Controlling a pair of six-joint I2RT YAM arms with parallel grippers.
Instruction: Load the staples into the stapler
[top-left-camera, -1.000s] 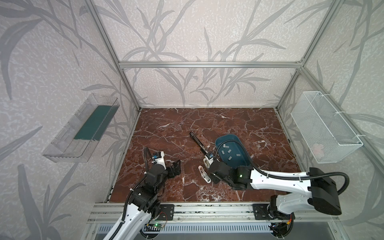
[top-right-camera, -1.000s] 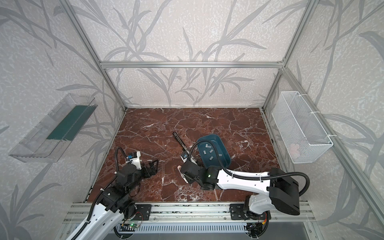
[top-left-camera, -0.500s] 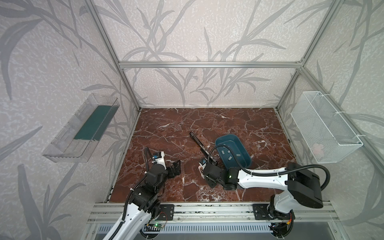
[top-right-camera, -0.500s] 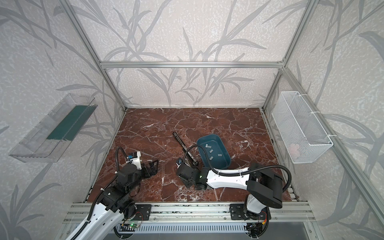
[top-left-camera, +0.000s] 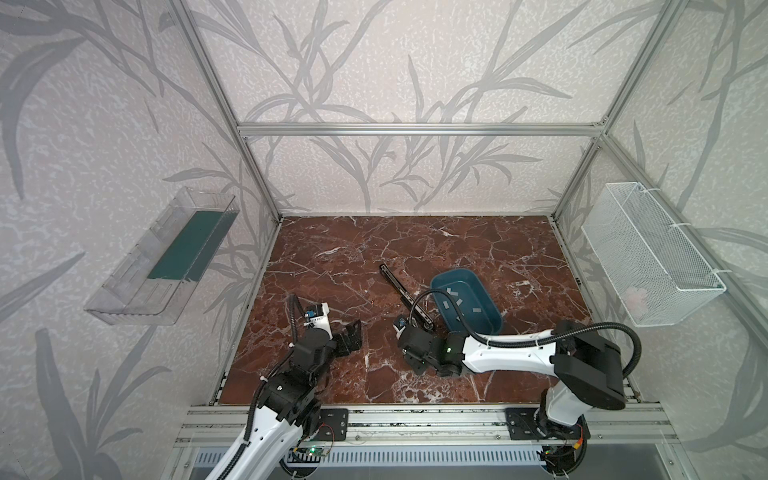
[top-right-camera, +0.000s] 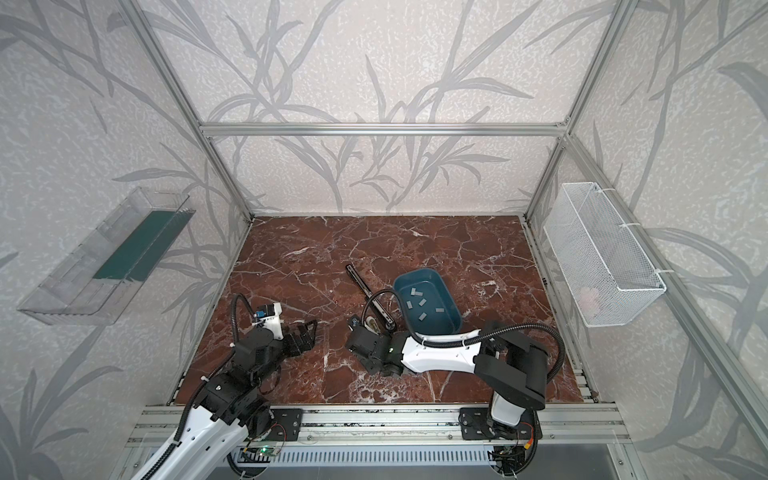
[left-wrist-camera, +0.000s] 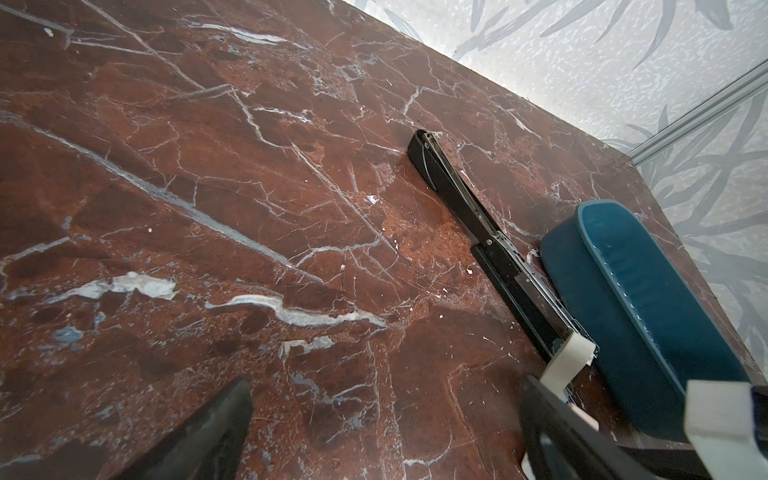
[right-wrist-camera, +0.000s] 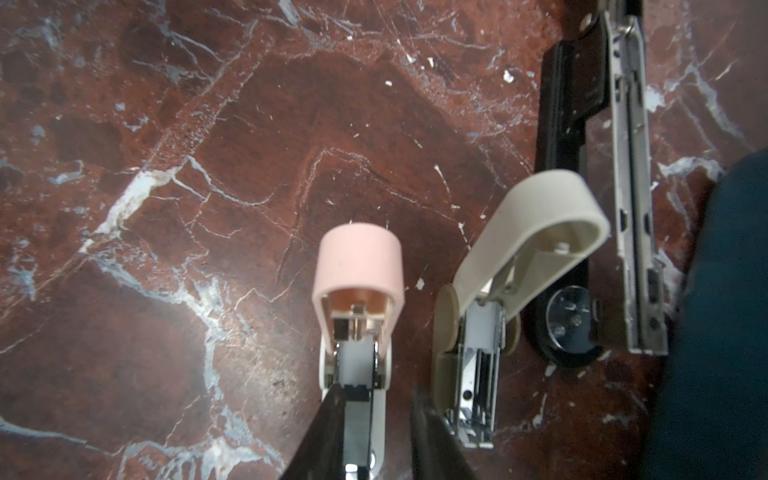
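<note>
The long black stapler (top-left-camera: 399, 286) (top-right-camera: 365, 289) lies opened flat on the marble, beside a blue tray (top-left-camera: 457, 271) that holds the staples (top-left-camera: 457, 297) (top-right-camera: 419, 302), several small grey strips. In the right wrist view, my right gripper (right-wrist-camera: 376, 395) straddles a small pink stapler (right-wrist-camera: 359, 266). One finger touches the stapler's side and a gap shows at the other finger. A beige stapler (right-wrist-camera: 540, 216) stands hinged open between the pink one and the black stapler (right-wrist-camera: 573, 83). My left gripper (top-left-camera: 353, 332) (left-wrist-camera: 384, 415) hangs wide open over bare marble at the front left, holding nothing.
A white wire basket (top-left-camera: 648, 257) hangs on the right wall. A clear plastic bin (top-left-camera: 166, 257) hangs on the left wall. The blue tray's wall (left-wrist-camera: 615, 316) sits close against the black stapler (left-wrist-camera: 457, 191). Aluminium rails run along the front edge.
My right gripper has moved left and down over the small pink stapler, and its jaws have narrowed around it. The left arm has not moved.
</note>
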